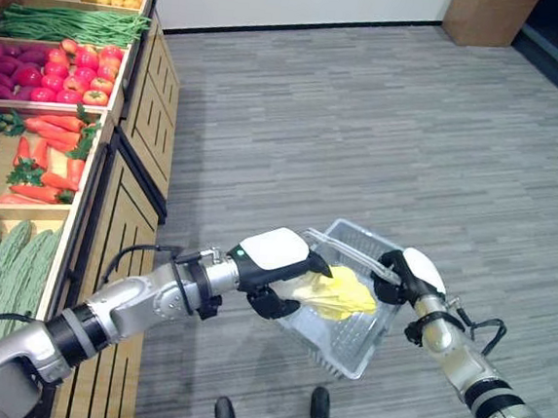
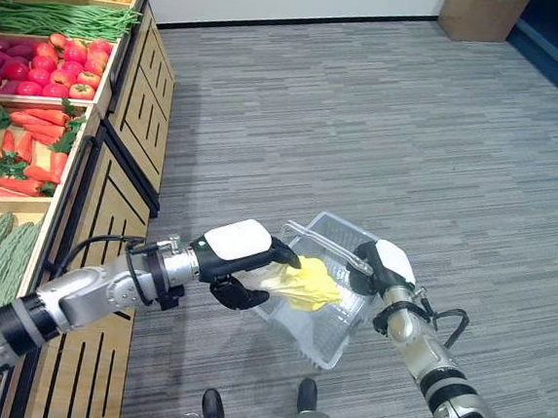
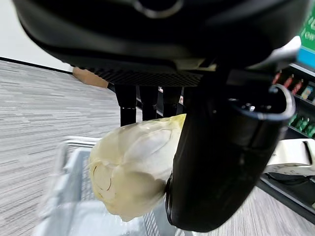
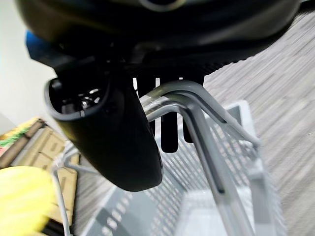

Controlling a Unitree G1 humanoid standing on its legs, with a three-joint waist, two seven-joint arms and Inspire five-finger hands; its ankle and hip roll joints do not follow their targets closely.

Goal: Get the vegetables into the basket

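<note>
Low in the frame's centre, the left hand (image 1: 273, 259) has its fingers and thumb curled round a pale yellow cabbage (image 1: 335, 290), holding it above the clear plastic basket (image 1: 350, 344). Just right of it, the right hand (image 1: 408, 275) grips the basket's metal handles (image 4: 197, 105).

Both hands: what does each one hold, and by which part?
The left hand holds the cabbage by its side, over the basket. The right hand holds the basket by its handles.
</note>
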